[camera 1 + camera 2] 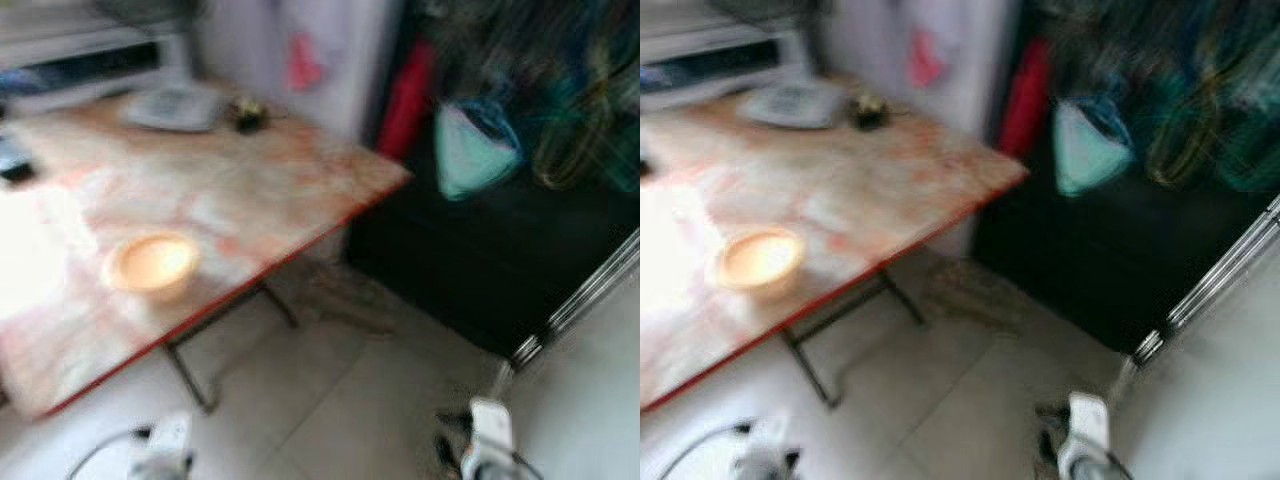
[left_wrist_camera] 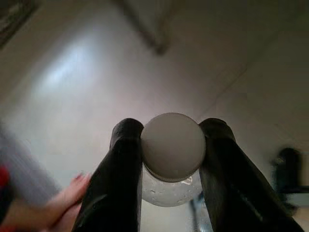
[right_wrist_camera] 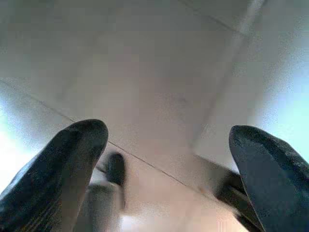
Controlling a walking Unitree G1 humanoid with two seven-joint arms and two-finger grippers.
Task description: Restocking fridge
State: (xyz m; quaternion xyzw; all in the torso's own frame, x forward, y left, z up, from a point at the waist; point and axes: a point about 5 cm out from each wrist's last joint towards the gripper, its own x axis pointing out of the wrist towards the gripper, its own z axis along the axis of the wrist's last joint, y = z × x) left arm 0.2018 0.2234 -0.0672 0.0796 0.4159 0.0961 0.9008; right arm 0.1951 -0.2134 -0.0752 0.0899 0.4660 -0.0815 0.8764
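In the left wrist view my left gripper (image 2: 173, 150) is shut on a clear bottle with a white screw cap (image 2: 173, 152); its two black fingers (image 2: 120, 164) press the neck from both sides, cap toward the camera. My right gripper (image 3: 174, 159) is open with nothing between its fingers, pointing at the pale tiled floor. Both arms hang low; their wrists show at the bottom of the blurred head views, the left arm (image 1: 165, 445) and the right arm (image 1: 490, 435). The fridge door edge with a metal handle (image 1: 585, 295) stands at the right.
A folding table with a marbled orange top and red rim (image 1: 250, 190) stands to the left, bearing an orange bowl (image 1: 152, 265) and small items at the back. A dark cabinet (image 1: 480, 250) with hanging bags lies ahead. A person's bare foot (image 2: 58, 203) is near my left gripper.
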